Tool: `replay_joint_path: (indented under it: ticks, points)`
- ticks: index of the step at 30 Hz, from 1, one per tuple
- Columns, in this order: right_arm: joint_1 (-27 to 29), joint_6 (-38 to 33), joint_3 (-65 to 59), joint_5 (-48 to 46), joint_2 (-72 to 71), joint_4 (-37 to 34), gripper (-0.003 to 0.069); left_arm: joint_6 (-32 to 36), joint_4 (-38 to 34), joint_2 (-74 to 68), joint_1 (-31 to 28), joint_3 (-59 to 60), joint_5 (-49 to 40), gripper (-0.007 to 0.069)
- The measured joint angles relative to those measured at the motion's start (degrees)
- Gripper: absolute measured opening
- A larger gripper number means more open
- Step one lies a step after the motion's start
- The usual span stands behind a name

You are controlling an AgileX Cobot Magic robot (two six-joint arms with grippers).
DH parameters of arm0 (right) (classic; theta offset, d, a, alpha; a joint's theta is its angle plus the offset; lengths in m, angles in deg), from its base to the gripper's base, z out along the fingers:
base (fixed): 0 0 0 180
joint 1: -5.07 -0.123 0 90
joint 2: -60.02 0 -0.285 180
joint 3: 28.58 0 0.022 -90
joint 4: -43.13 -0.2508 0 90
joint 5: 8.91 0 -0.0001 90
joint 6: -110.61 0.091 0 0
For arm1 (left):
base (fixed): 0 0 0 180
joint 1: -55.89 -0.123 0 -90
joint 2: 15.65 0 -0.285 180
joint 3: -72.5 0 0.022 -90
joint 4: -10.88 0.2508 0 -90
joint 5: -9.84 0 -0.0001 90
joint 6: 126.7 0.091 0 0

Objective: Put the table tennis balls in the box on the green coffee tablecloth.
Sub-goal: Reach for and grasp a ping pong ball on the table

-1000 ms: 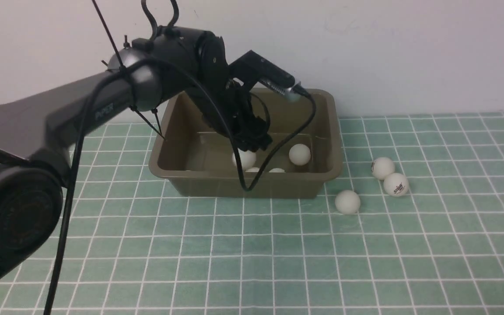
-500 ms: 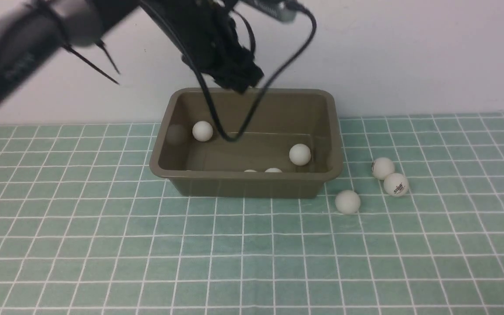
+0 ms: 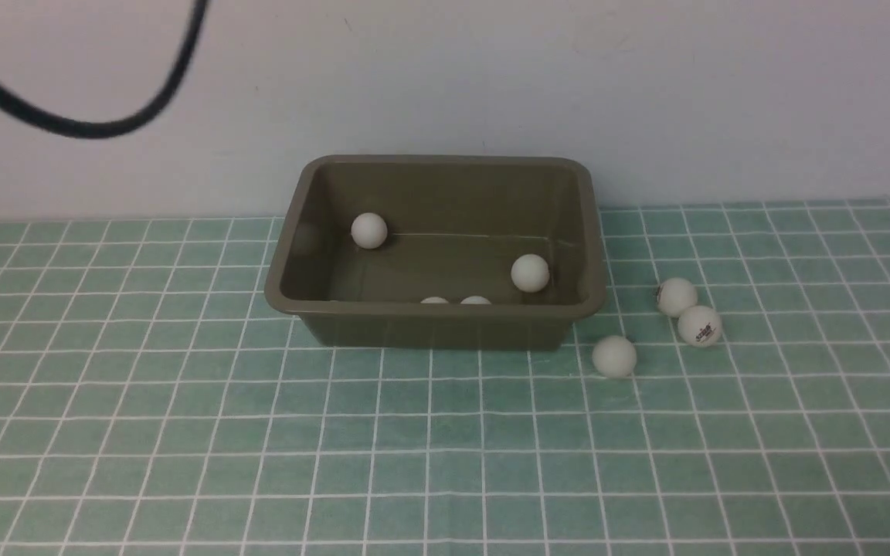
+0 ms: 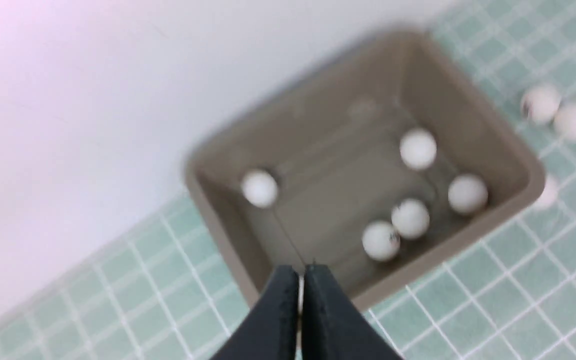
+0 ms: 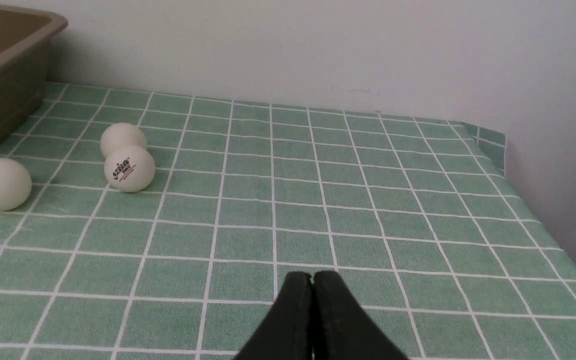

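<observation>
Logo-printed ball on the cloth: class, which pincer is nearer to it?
Right. The right pincer sits low over the cloth, facing the logo ball; the left pincer hangs high above the box.

The green coffee tablecloth [image 3: 445, 463] carries the box [image 3: 429, 332] at 12 o'clock. A lone table tennis ball [image 3: 613, 356] lies at the box's 4 o'clock, a touching pair [image 3: 698, 325] at 3.

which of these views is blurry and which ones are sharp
Left wrist view: motion-blurred, box and balls soft-edged. Front view: sharp, apart from a smeared black cable at upper left. Right wrist view: crisp, even the printed logo on one ball shows clearly.
</observation>
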Motion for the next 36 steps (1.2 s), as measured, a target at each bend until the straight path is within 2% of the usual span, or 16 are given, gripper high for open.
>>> replay_joint_path:
  ticks: [6, 10, 12, 13, 14, 16, 19, 24, 30, 36]
  points:
    - [0.0, 0.0, 0.0, 0.0, 0.0, 0.0, -0.0017, 1.86, -0.39, 9.66, -1.43, 2.4, -0.04, -0.0004]
    - [0.0, 0.0, 0.0, 0.0, 0.0, -0.14, -0.0017, 2.04, 0.2, 17.77, -1.47, 12.77, 5.17, -0.0004]
    - [0.0, 0.6, 0.0, 0.37, 0.0, -1.72, -0.0017, 2.04, 0.26, 23.41, -1.47, 21.36, 10.82, -0.0004]
    - [0.0, 0.9, 0.0, 0.5, 0.0, -1.99, -0.0017, 2.04, 0.26, 23.95, -1.47, 21.36, 11.39, -0.0004]
    - [0.0, 2.09, -0.12, 1.98, 0.0, -4.58, -0.0017, 2.04, 0.26, 30.0, -1.47, 31.63, 17.98, -0.0004]
    - [0.0, 3.29, -0.18, 3.34, 0.0, -7.5, -0.0017, 2.04, 0.31, 32.71, -1.47, 35.92, 20.43, -0.0004]
    - [0.0, 5.75, -0.18, 9.94, 0.0, -14.88, -0.0017, 1.99, 0.43, 42.0, -1.49, 50.59, 31.11, -0.0004]
    - [0.0, 7.77, -0.18, 19.79, 0.0, -25.29, -0.0017, 0.45, 0.43, 51.59, -1.54, 68.24, 42.7, -0.0004]
    - [0.0, 9.67, -0.18, 27.72, 0.0, -35.14, -0.0017, -2.92, 0.43, 59.78, -1.54, 81.11, 51.97, -0.0004]
    - [0.0, 9.86, -0.18, 37.39, 0.0, -43.49, -0.0017, -3.77, 0.43, 63.06, -1.54, 86.68, 52.74, -0.0004]
